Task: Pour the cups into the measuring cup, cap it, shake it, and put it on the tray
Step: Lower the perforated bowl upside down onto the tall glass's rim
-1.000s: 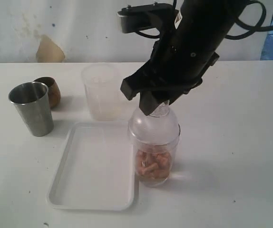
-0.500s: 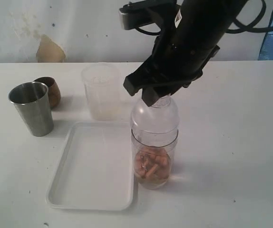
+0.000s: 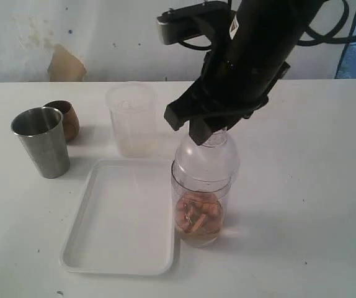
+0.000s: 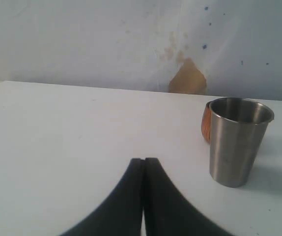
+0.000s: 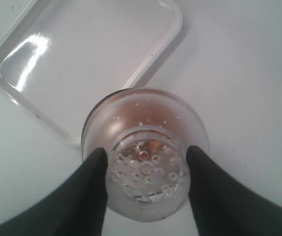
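Beside the tray, the right gripper is clamped on the neck of the cap.
Its two black fingers press opposite sides of that perforated neck. The dome sits on the measuring cup, which holds orange-brown pieces at the bottom and leans slightly, just off the tray's right rim; whether its base rests flat on the table I cannot tell. Behind the tray stands a frosted plastic cup. At far left is the steel tumbler, with the copper-brown cup just behind it. The left gripper is pressed together, empty, held well above the table.
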